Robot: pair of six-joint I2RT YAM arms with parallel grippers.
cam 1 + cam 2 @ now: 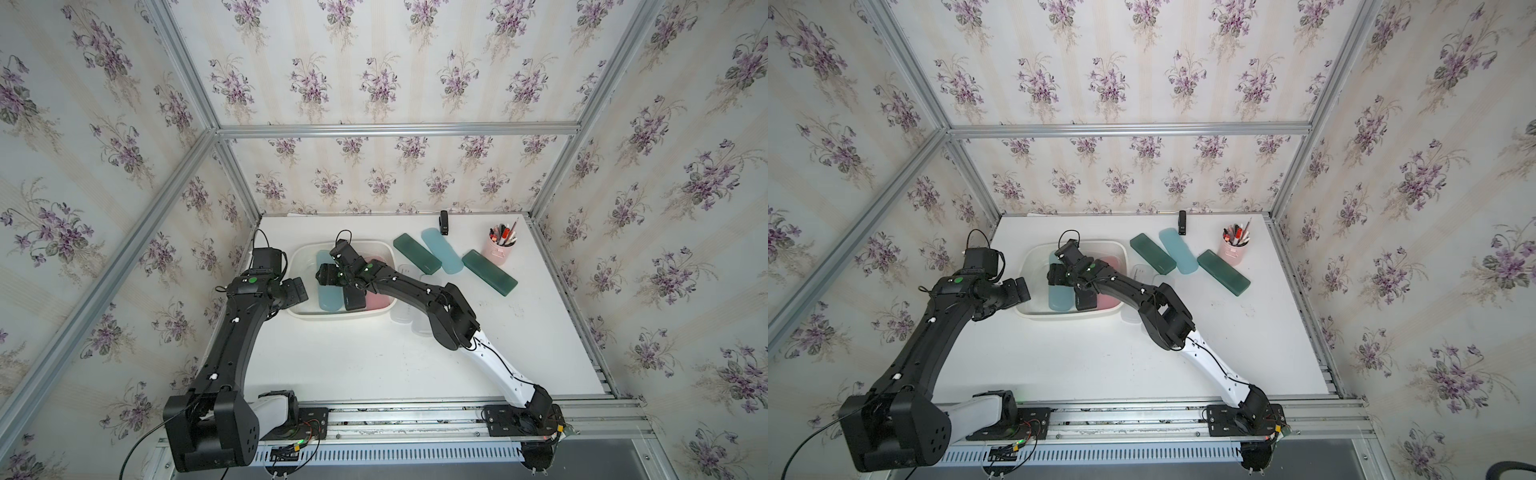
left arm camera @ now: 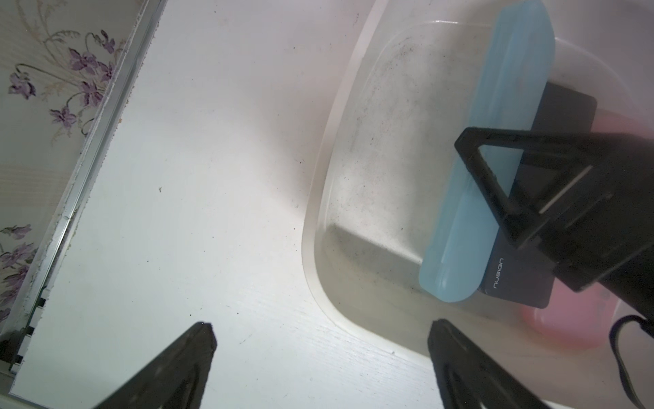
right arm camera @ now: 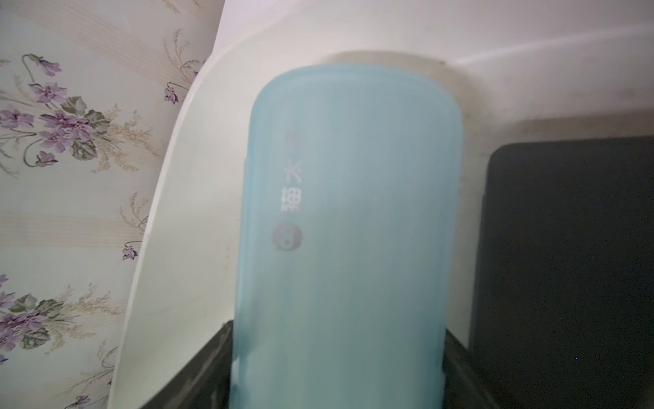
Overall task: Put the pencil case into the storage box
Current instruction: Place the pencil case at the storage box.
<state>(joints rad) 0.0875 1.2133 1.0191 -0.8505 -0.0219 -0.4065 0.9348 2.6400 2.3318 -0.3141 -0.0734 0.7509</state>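
The white storage box (image 1: pixel 340 316) (image 1: pixel 1068 315) sits at the table's left middle. Inside it a light blue pencil case (image 1: pixel 327 298) (image 1: pixel 1059 300) lies lengthwise, with my right gripper (image 1: pixel 331 277) (image 3: pixel 338 340) shut across its width. The right wrist view shows dark fingers (image 3: pixel 212 357) pressed against both long edges of the case (image 3: pixel 346 212). A black pencil case (image 1: pixel 354 300) (image 3: pixel 566 265) and a pink one (image 1: pixel 377 302) lie beside it in the box. My left gripper (image 1: pixel 297 291) (image 2: pixel 320 329) hangs open and empty at the box's left rim (image 2: pixel 311 248).
To the right of the box lie two dark green cases (image 1: pixel 417 253) (image 1: pixel 489 272) and another light blue one (image 1: pixel 441 251). A pink pen cup (image 1: pixel 498 249) stands at the back right, with a small black object (image 1: pixel 444 222) by the back wall. Clear cases (image 1: pixel 409 318) lie under my right arm.
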